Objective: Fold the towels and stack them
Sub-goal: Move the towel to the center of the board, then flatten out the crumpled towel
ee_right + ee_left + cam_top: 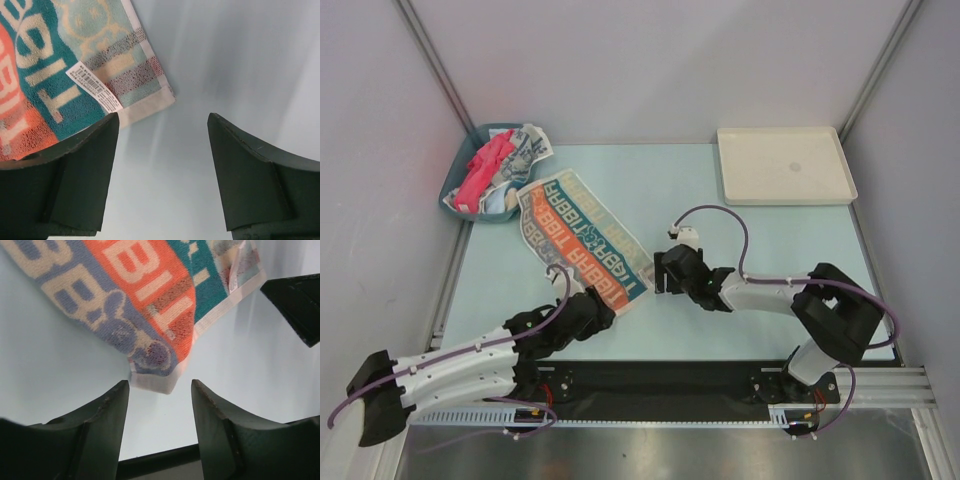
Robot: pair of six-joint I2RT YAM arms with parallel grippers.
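The lettered teal, white and orange towel (pixel 578 238) lies flat and slanted on the table. My left gripper (pixel 603 306) is open and empty just short of its near corner (pixel 156 371), which lies just ahead of the gap between the fingers. My right gripper (pixel 663 271) is open and empty just right of the towel's near right corner, which carries a white label (pixel 95 92). The red-pink towel (pixel 486 168) and the blue-and-white patterned towel (pixel 528 150) lie crumpled in the teal bin (pixel 460 172). A pale towel (pixel 499 202) lies at the bin's near end.
A white tray (pixel 785 165) stands at the back right of the table. Metal frame posts run along both sides. A black rail (pixel 660 378) crosses the near edge between the arm bases. The right gripper shows as a black shape in the left wrist view (pixel 297 302).
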